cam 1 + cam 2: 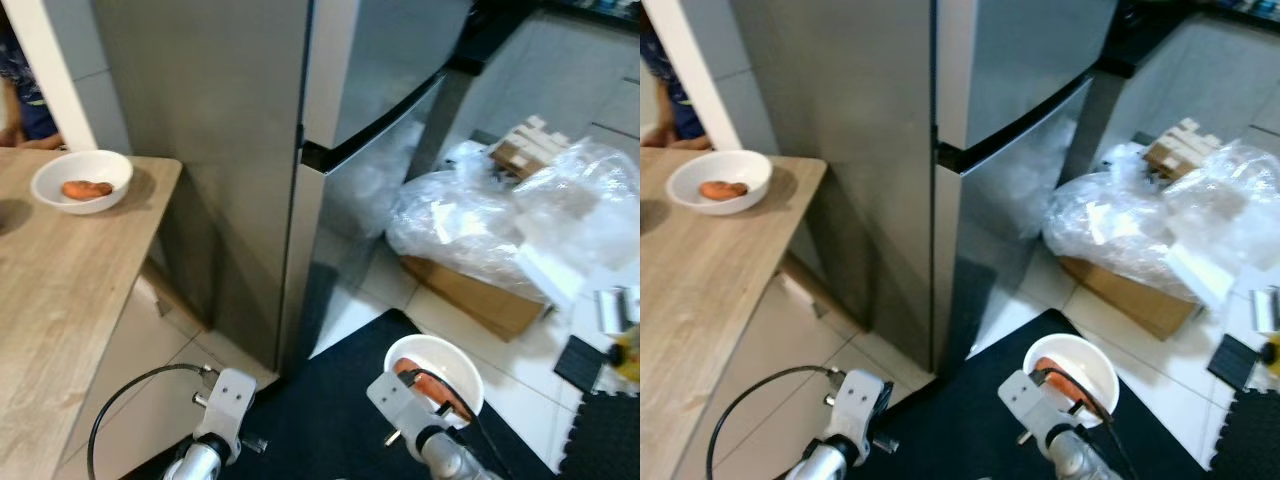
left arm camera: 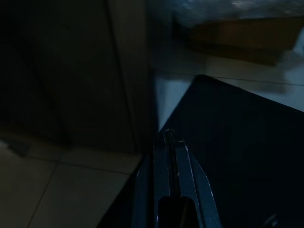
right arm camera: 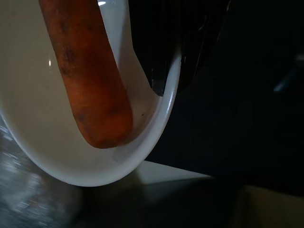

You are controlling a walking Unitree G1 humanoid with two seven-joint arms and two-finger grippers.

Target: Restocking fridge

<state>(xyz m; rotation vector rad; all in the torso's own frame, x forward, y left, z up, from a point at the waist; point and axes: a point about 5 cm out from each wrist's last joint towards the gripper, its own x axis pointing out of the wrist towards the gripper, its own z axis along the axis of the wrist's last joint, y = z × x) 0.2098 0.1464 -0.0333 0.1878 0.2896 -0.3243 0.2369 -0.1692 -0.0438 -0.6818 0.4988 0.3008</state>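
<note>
Kitchen floor of pale tiles with a dark mat (image 1: 340, 400) before a closed steel fridge (image 1: 300, 150). Far left, wooden desk (image 1: 60, 300) carrying a white bowl (image 1: 82, 181). Low at left, left gripper (image 2: 172, 142), fingers pressed together in the dim wrist view. At right, right gripper (image 1: 432, 392) clamping the rim of a second bowl (image 1: 440, 360) with a carrot (image 3: 85, 71), seen close up. Far right, plastic bags (image 1: 500, 220) over a cardboard box (image 1: 470, 290).

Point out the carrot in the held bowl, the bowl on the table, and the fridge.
carrot (image 3: 85, 76): right wrist view, mid-length of its body.
bowl on the table (image 1: 100, 163): left eye view, far inner wall.
fridge (image 1: 220, 110): left eye view, grey side panel.
</note>
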